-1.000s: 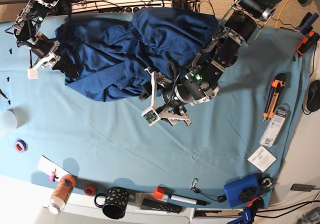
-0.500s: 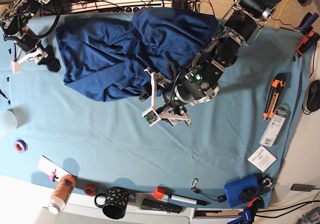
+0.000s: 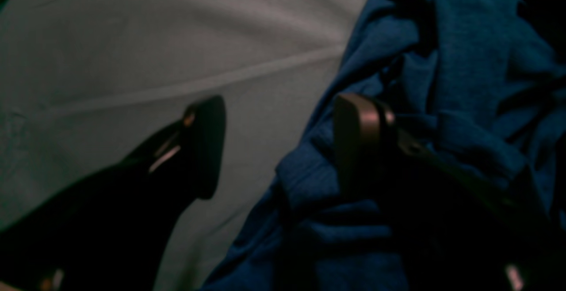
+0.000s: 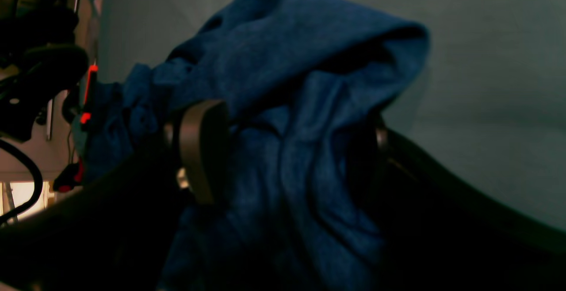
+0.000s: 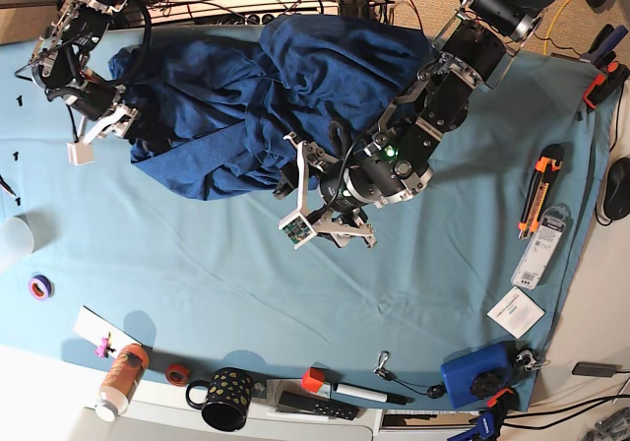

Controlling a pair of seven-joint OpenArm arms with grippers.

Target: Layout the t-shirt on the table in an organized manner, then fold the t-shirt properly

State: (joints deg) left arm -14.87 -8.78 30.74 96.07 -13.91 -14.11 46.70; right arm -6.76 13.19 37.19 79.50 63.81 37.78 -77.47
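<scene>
Since half a second ago, the right gripper (image 5: pixel 103 118) has been brought back in from the table's far left edge to the left border of the t-shirt (image 5: pixel 266 96), while the left gripper (image 5: pixel 313 190) has been kept at the shirt's lower hem. A wide table (image 5: pixel 197 283) covered in light teal cloth fills most of the base view, with cables and equipment seen beyond its 12 o'clock edge. The dark navy t-shirt is spread in a crumpled heap over the upper middle of the table, from about 10 o'clock to 1 o'clock. Clutter is lined up along the 6 o'clock edge: an orange bottle (image 5: pixel 120 380), a black dotted mug (image 5: pixel 226 398) and a blue box (image 5: pixel 475 374). An orange utility knife (image 5: pixel 540 187) and a white card (image 5: pixel 515 312) are seen toward 3 and 4 o'clock. In the left wrist view the left gripper's jaws are held wide apart, one finger (image 3: pixel 208 145) over bare cloth and the other finger (image 3: pixel 360 140) against a fold of the shirt; no fabric is pinched. In the right wrist view the right gripper's jaws are likewise spread wide, with a bunched mass of shirt lying between them; whether it is actually gripped cannot be told.
</scene>
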